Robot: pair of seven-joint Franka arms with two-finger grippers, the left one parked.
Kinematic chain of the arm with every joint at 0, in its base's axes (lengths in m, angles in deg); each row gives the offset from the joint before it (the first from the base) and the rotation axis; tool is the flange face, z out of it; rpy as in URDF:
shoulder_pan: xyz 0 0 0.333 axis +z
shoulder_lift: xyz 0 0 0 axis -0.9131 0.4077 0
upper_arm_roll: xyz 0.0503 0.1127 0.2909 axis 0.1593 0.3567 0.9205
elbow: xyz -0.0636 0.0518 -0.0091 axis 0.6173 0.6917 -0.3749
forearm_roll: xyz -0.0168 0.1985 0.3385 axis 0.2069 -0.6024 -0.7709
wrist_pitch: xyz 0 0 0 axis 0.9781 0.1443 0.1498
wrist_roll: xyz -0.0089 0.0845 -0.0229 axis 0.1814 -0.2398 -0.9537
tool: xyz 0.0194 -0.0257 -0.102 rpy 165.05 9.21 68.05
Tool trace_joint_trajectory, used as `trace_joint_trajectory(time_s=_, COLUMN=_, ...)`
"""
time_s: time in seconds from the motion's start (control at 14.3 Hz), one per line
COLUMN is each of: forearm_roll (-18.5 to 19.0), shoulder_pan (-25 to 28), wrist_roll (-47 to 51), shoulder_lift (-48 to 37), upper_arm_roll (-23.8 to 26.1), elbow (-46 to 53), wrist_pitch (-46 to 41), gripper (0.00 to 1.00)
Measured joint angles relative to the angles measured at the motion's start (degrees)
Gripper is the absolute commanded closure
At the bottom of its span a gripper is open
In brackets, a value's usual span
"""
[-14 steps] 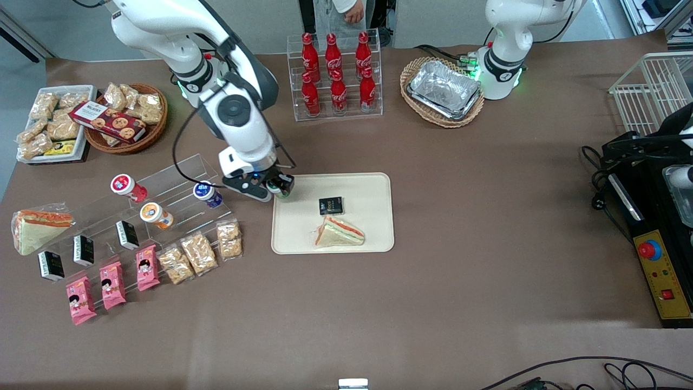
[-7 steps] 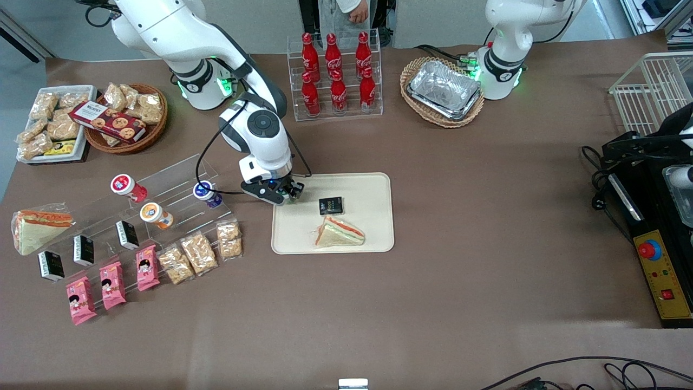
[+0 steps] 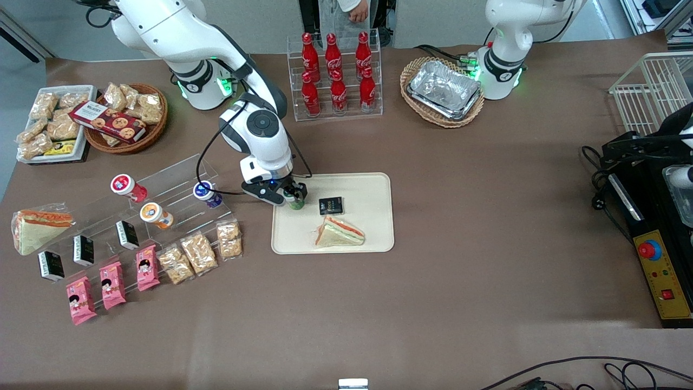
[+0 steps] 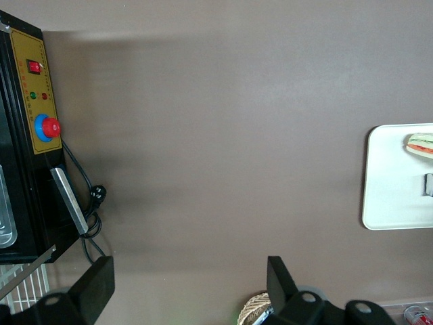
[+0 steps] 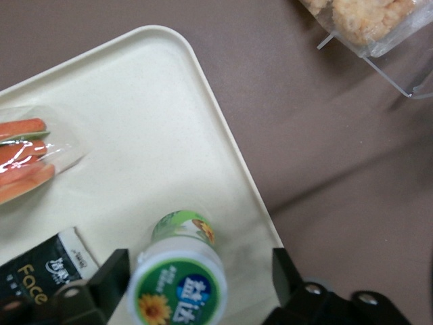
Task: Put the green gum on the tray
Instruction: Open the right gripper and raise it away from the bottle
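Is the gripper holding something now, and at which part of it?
No: the gripper is around the green gum over the tray, fingers flanking its lid, but not touching it.

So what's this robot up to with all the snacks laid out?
The working arm's gripper is over the cream tray, with the green gum bottle between its fingers, which stand apart from it on either side. The bottle is upright at the tray, beside a small black packet. A wrapped sandwich also lies on the tray, nearer the front camera.
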Motion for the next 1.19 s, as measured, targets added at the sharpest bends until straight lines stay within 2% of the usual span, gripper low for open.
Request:
trace_joint_trajectory(time_s=0.56, forearm_roll=0.0, shoulder_pan=-0.3, wrist_roll=0.1, shoulder_lift=-1.1, upper_arm_roll=0.0, elbow=1.4, wrist_pitch=-0.4, gripper=0.00)
trace_joint_trajectory(time_s=0.77, forearm_roll=-0.5, shoulder_pan=-0.3, wrist_roll=-1.4, shoulder_lift=-3.9, upper_arm_roll=0.4, elbow=4.9, wrist_pitch=-8.4, gripper=0.00)
trace_joint_trajectory(time_s=0.84, forearm_roll=-2.8, shoulder_pan=-0.3, wrist_roll=-3.9, shoulder_lift=-5.1, upper_arm_roll=0.5, elbow=6.8, wrist_pitch=-12.5, gripper=0.00)
trace_joint_trajectory(time_s=0.98, forearm_roll=-10.5, shoulder_pan=-0.7, wrist_roll=-12.8, shoulder_lift=-8.2, upper_arm_roll=0.2, elbow=12.4, wrist_pitch=-22.7, gripper=0.00)
trace_joint_trajectory(time_s=1.05, forearm_roll=-14.0, shoulder_pan=-2.3, wrist_roll=-18.6, shoulder_lift=-10.6, upper_arm_roll=-0.1, elbow=17.7, wrist_pitch=-31.6, gripper=0.00)
trace_joint_trajectory(time_s=1.19, forearm_roll=-15.1, shoulder_pan=-4.9, wrist_roll=-24.1, shoulder_lift=-12.2, upper_arm_roll=-0.2, elbow=25.0, wrist_pitch=-42.6, gripper=0.00)
